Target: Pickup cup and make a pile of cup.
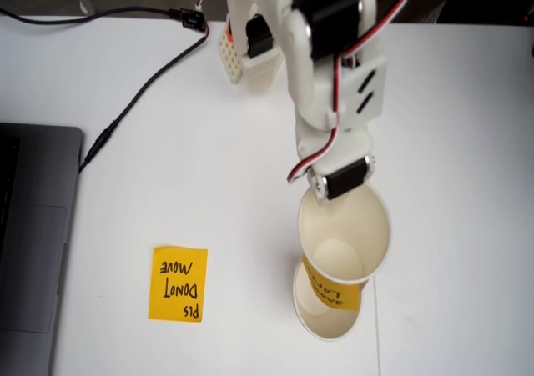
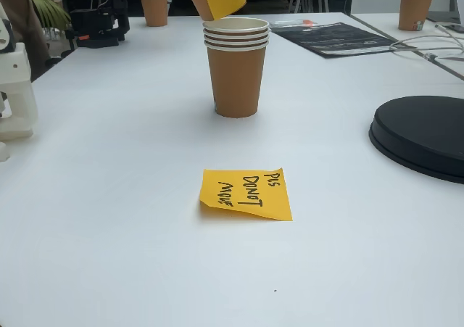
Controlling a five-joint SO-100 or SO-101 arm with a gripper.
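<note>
Above the stacked cups (image 2: 236, 69), tilted cup (image 1: 344, 230), fingers (image 1: 315, 194) largely hidden.

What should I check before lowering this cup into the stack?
1. Grip: the pincer clamps the held cup at its rim, and the cup is off the table: ok.
2. Alignment: from above, the held cup overlaps the stack but sits off its centre: not ok.
3. Tilt: in the side-on fixed view the held cup leans above the stack: not ok.
4. Stack: upright on the table: ok.
5. Sticky note: lies flat, apart from the stack: ok.
</note>
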